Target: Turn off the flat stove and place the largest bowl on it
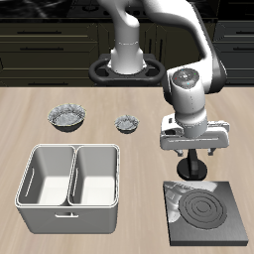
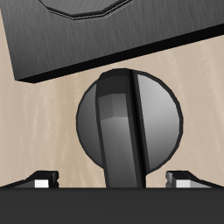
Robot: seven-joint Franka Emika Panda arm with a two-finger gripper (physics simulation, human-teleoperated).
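Table (image 1: pixel 30 149): wood top. Bin (image 1: pixel 69 179): white, two compartments, near front edge. Stove (image 1: pixel 205 210): dark slab beside bin, burner rings grey. Largest bowl (image 1: pixel 66 117) in view: speckled, farther back than bin, well apart from stove. Smaller bowl (image 1: pixel 127 123): beside it.

Exterior view alone showed bin and bowls. Both views showed round ridged knob (image 2: pixel 129 122) just beside slab edge. Gripper (image 2: pixel 112 179) hung above knob, fingers (image 2: pixel 39 179) spread wide, grasping nothing.

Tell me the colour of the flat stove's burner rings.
Grey, on the flat stove; exterior view shows it best.
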